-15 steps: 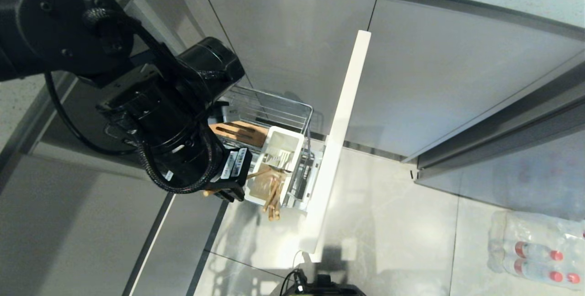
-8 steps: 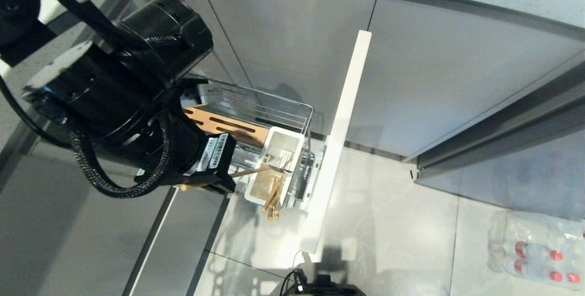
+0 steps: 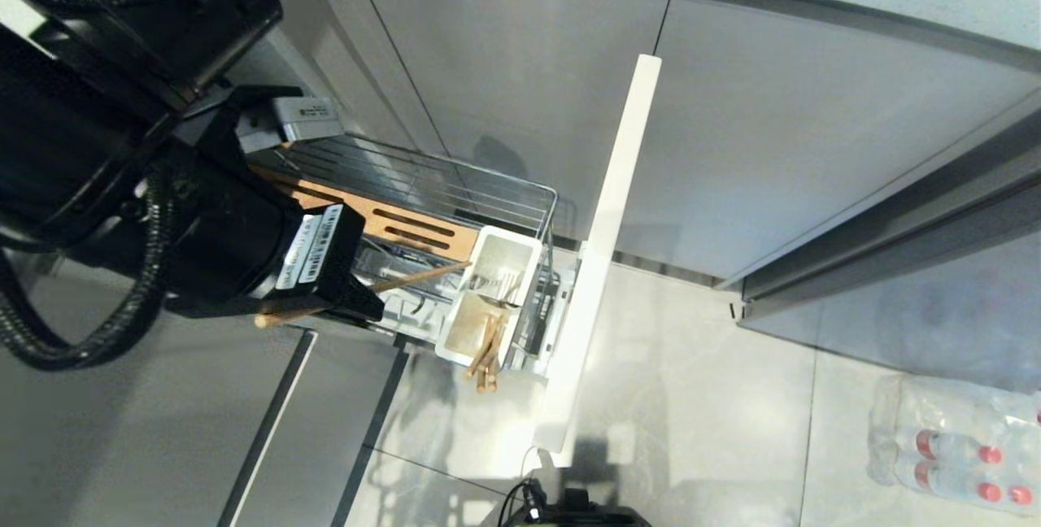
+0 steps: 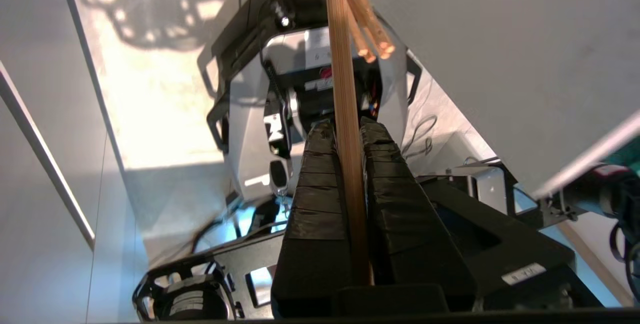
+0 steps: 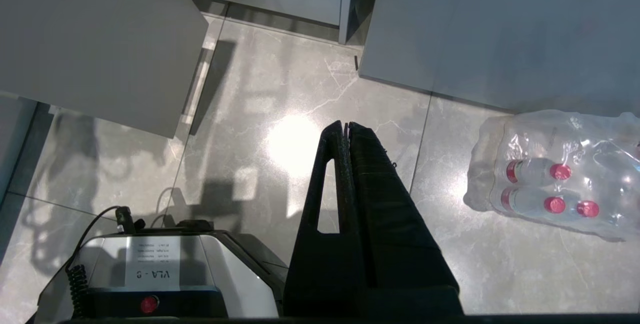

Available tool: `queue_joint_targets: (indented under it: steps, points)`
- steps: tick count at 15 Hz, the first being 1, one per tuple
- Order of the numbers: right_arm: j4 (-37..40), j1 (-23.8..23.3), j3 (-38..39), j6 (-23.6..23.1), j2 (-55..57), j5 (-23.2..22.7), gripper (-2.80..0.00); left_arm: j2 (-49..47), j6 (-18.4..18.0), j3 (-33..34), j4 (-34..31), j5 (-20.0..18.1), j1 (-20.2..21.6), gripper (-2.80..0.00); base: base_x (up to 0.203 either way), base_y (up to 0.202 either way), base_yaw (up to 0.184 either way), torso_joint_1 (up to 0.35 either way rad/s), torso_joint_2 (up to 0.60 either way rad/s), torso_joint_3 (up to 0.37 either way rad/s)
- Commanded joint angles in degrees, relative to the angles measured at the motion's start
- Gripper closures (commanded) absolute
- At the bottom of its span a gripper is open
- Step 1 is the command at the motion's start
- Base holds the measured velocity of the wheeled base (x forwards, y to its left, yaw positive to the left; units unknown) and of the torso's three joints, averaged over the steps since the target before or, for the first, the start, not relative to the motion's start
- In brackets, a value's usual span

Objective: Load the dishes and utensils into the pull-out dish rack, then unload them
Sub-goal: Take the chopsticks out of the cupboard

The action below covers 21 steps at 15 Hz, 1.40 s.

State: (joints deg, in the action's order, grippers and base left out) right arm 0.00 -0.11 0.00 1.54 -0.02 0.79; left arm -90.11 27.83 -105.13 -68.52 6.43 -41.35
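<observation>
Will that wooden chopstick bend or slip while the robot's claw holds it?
Probably not bend: the chopstick looks straight and stiff. It might swivel or slip, since the left claw pinches one thin smooth stick nearer its middle, leaving both ends sticking out.

The rack (image 3: pixel 488 185) is shiny chrome wire, with a warm brown wooden strip (image 3: pixel 390 222) cut by dark slots, a white cup (image 3: pixel 496 287) and a white front panel (image 3: pixel 606 250). The chopsticks (image 3: pixel 484 348) are pale tan wood; the one in the black left gripper (image 4: pixel 347 131) looks coppery. Cabinet doors (image 3: pixel 797 145) are plain matte grey, the floor (image 3: pixel 699 381) pale grey marbled tile. The right gripper (image 5: pixel 345 131) is black. The clear-wrapped bottles (image 5: pixel 555 184) have red caps.
</observation>
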Motion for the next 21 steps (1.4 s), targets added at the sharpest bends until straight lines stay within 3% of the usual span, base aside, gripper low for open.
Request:
queue_joint_targets:
  steps: [1, 8, 13, 17, 21]
  points:
    - [0.0, 0.0, 0.0, 0.0, 0.0, 0.1, 0.0, 3.1, 0.1, -0.1, -0.4, 0.4, -0.7, 0.0, 0.0, 0.0, 0.0, 0.0, 0.0, 0.0]
    - [0.0, 0.0, 0.0, 0.0, 0.0, 0.0, 0.0, 12.7, 0.0, -1.1, 0.2, 2.7, -7.2, 0.0, 0.0, 0.0, 0.0, 0.0, 0.0, 0.0]
    - [0.0, 0.0, 0.0, 0.0, 0.0, 0.0, 0.0, 21.9, -1.1, -4.6, 3.6, 2.8, -7.1, 0.0, 0.0, 0.0, 0.0, 0.0, 0.0, 0.0]
    - [0.0, 0.0, 0.0, 0.0, 0.0, 0.0, 0.0, 28.9, -4.0, -4.3, 13.3, 2.7, 0.6, 0.0, 0.0, 0.0, 0.0, 0.0, 0.0, 0.0]
    - [0.0, 0.0, 0.0, 0.0, 0.0, 0.0, 0.0, 30.7, -4.3, -2.7, 22.7, 2.6, 18.4, 0.0, 0.0, 0.0, 0.0, 0.0, 0.0, 0.0]
